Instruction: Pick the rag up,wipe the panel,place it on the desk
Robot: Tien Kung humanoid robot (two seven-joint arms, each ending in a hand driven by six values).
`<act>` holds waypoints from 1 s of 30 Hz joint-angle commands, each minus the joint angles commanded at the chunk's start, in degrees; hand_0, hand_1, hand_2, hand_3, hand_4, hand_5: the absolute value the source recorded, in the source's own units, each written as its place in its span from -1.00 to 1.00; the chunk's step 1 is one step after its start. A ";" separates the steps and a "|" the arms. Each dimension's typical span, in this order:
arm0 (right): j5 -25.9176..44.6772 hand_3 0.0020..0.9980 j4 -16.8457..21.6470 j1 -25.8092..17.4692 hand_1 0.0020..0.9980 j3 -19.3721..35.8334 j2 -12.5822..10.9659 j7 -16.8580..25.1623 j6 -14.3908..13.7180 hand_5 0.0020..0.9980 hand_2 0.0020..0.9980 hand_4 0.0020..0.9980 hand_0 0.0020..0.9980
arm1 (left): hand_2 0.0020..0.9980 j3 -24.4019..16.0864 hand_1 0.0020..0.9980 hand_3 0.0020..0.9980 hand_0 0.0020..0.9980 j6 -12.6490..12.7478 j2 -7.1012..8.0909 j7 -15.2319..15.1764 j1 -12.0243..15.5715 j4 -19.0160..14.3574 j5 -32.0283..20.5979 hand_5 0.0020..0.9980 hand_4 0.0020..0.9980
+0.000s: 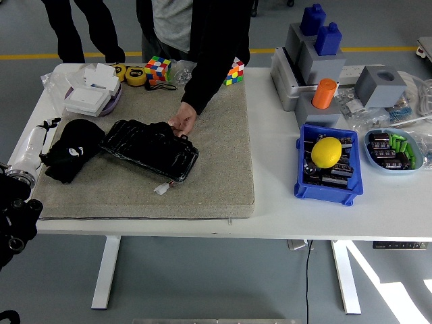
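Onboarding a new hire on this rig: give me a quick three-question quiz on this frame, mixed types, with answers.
1. True or false: the person's hand touches the glossy black rectangular panel.
2. What lies on the beige mat left of the panel?
A. a black cloth rag
B. a yellow lemon
C. an orange cylinder
3. Fill in: the yellow lemon-shaped object sits in the ___ plastic bin.

Key:
1. True; it rests on the panel's far edge.
2. A; the black cloth rag lies there, and the robot's left hand at the picture's left edge is not holding it.
3. blue
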 joint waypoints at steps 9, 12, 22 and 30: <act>0.35 0.05 0.09 0.13 0.13 -0.06 0.14 0.05 -0.13 -0.25 -0.01 0.79 0.09 | 0.54 -0.22 0.49 0.64 0.57 2.93 -1.27 -1.04 -2.80 4.92 0.17 -0.68 0.82; 0.15 0.05 0.05 0.08 0.13 0.14 0.16 0.03 -0.13 -0.25 -0.01 0.79 0.09 | 0.54 -0.82 0.49 0.64 0.57 3.79 -1.77 -1.52 -3.62 6.58 0.92 -0.68 0.82; 0.21 0.04 0.08 0.12 0.13 0.11 0.24 0.07 -0.18 -0.25 -0.01 0.79 0.09 | 0.15 -1.80 0.05 0.23 0.05 6.87 -2.75 -3.40 -5.21 9.69 1.52 -0.99 0.50; 0.55 0.04 0.23 0.17 0.13 -0.21 0.16 0.15 -0.21 -0.25 -0.01 0.79 0.09 | 0.04 -1.55 -0.14 0.16 -0.29 8.11 -3.00 -3.81 -5.50 10.00 1.72 -1.00 0.28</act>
